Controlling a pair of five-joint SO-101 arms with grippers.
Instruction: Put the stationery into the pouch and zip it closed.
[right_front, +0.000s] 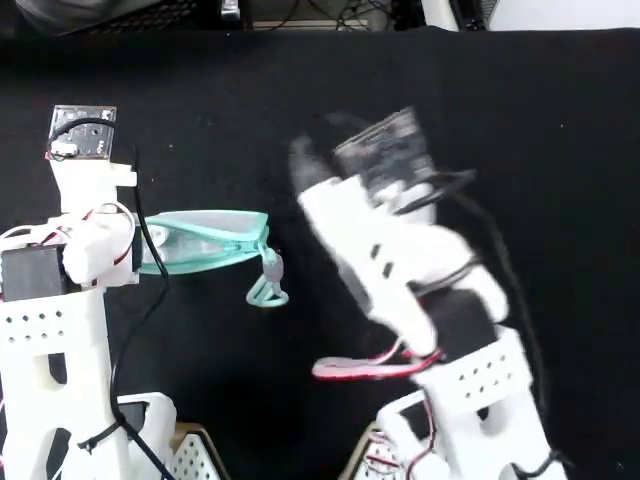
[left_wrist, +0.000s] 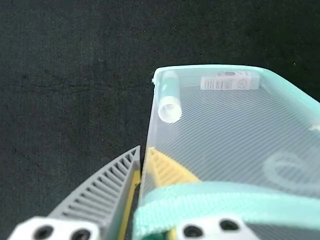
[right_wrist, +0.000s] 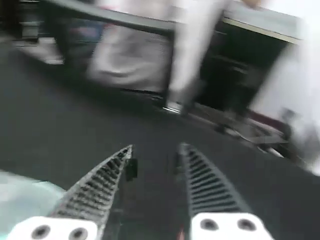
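Left wrist view, left hand (left_wrist: 144, 153) gripping pouch (left_wrist: 225, 135), white label (left_wrist: 230, 82) illegible.

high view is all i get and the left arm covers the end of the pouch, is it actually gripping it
Observer: Yes. In the left wrist view the left gripper is shut on the edge of the pouch, with the pouch wall pinched between its fingers.
Operator: anything inside yet
Observer: A white tube lies inside, seen through the clear wall, up against the far end of the pouch.
Operator: right arm is a blur for me, is it carrying something
Observer: No. In the right wrist view the right gripper is open, with nothing between its fingers.
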